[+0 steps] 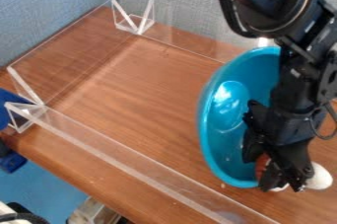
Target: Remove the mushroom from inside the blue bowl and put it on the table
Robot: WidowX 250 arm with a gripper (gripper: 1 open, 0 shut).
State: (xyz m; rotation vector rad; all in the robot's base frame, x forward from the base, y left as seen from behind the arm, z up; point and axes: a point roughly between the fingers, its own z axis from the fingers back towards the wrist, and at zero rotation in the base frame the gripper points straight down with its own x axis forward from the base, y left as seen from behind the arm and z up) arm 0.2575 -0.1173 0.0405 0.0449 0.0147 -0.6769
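Note:
The blue bowl (232, 119) stands tilted up on its edge at the right of the table (125, 85), with its opening facing right. My black gripper (287, 177) reaches down to the bowl's lower rim. Its fingers are closed around the mushroom (316, 177), whose cream-white stem sticks out to the right. A reddish bit shows between the fingertips. The arm hides most of the mushroom and the bowl's right side.
A low clear acrylic wall (99, 137) runs along the table's front and left edges. Triangular brackets stand at the back (132, 16) and at the front left (24, 112). Bare wood stretches left of the bowl. A grey wall is behind.

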